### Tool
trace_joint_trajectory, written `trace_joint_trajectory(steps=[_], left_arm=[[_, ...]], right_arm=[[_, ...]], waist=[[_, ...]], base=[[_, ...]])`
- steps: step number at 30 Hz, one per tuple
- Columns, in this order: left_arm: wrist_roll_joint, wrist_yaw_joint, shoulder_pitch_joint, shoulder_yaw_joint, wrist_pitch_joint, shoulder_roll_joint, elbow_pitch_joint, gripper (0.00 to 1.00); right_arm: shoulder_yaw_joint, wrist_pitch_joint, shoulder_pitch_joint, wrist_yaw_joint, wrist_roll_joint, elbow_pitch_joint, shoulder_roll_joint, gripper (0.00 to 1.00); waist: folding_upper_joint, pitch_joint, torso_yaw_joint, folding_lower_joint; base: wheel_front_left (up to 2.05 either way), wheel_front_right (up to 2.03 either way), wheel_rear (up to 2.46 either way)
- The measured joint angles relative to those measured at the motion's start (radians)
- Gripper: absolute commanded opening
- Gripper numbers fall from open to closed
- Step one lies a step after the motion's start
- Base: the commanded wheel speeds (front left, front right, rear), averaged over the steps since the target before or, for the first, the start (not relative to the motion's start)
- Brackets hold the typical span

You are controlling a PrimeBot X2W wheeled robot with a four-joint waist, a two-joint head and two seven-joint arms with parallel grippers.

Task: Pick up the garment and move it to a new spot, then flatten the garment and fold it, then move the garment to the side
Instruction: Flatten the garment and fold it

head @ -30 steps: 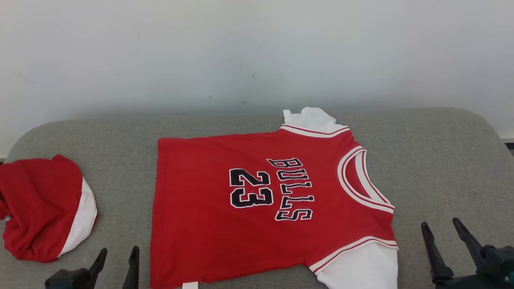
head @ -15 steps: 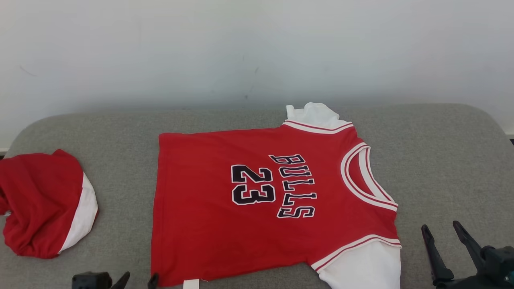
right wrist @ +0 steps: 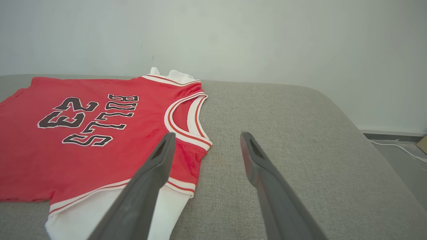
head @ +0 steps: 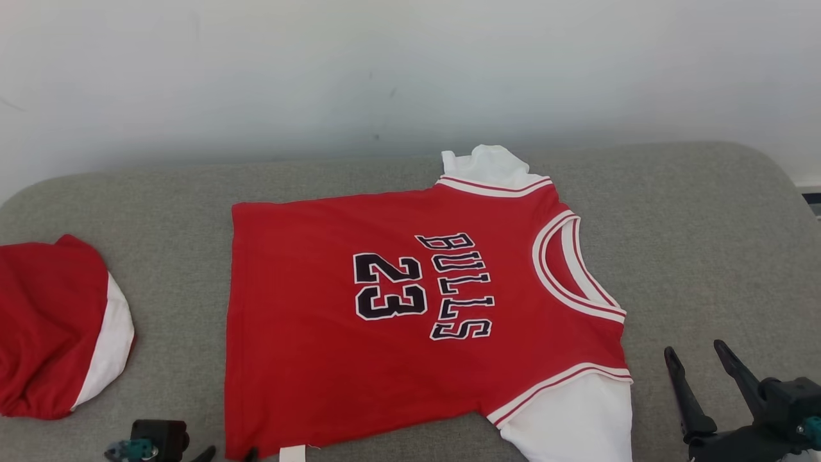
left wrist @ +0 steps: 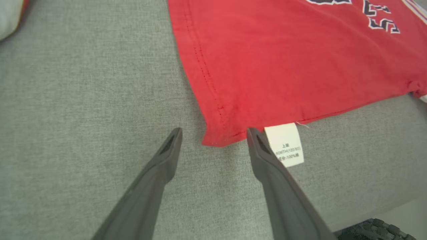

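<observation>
The garment (head: 385, 308), a small red jersey with white sleeves and dark lettering, is spread nearly flat in the middle of the grey padded surface (head: 705, 224), with its neck turned towards the robot's right and its hem towards the left. It is judged to be light, soft and limp: no shape would be kept once it is lifted, and thin cloth could slip from a shallow pinch. A hold is best taken at the stitched edges, where the layers are thicker. The near hem corner (left wrist: 213, 141), beside a white care label (left wrist: 287, 145), is framed by the left gripper (left wrist: 215, 130), whose fingers are spread wide and empty. The right gripper (right wrist: 206, 135), likewise spread and empty, is poised just beside the near shoulder. A second red-and-white garment (head: 51, 333) is seen bunched at the far left.
</observation>
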Motion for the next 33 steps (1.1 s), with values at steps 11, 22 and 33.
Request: trace_joint_trajectory(steps=[11,22,33], left_arm=[[-0.005,-0.026,-0.078,-0.018,0.022,-0.015,0.102,0.00],[-0.006,-0.044,-0.098,-0.025,0.006,-0.030,0.150,0.00],[-0.007,-0.053,-0.120,-0.036,-0.021,-0.050,0.186,0.00]], right_arm=[[-0.008,0.002,-0.002,0.000,0.001,0.003,-0.001,1.00],[0.027,0.107,-0.013,0.081,0.094,0.030,-0.020,1.00],[0.085,0.290,0.051,0.114,0.182,0.051,-0.015,1.00]], waist=[[0.0000,0.030,-0.014,0.0001],[0.0000,0.029,-0.004,0.0000],[0.0000,0.018,0.010,-0.0001]], base=[[0.00,0.00,0.00],[0.00,0.00,0.00],[0.00,0.00,0.00]])
